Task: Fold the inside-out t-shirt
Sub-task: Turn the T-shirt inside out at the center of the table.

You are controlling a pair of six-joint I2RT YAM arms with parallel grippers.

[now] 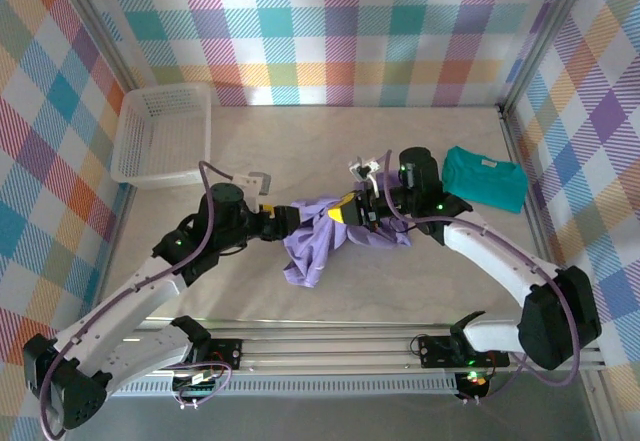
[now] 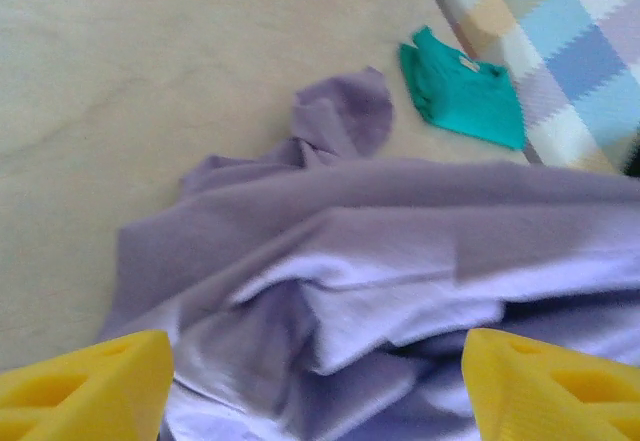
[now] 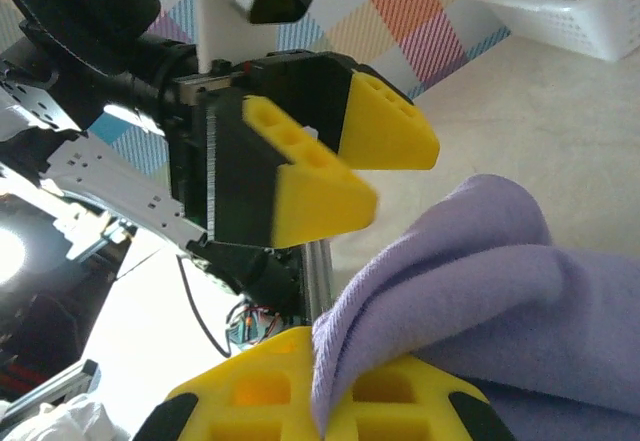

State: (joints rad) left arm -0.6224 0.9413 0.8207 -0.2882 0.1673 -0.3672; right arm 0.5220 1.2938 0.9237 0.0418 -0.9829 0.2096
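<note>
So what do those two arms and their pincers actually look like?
The left arm and right arm have curved white links joined by bulky black joints, with a thin purple cable looping alongside each and small green lights. The left pincer and right pincer each end in two yellow wedge-shaped fingers with holes, on black mounts.

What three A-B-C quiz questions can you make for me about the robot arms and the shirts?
1. Where is the white basket? A) far left corner of the table B) its middle C) its near right corner
2. What colour is the bunched t-shirt between the arms? A) red B) lavender C) black
3. What is the right gripper doing? A) open, empty B) gripping the basket C) shut on the bunched t-shirt
Answers: A, it sits by the far left walls; B, its cloth is pale purple; C, cloth is pinched in its shut jaws.
</note>
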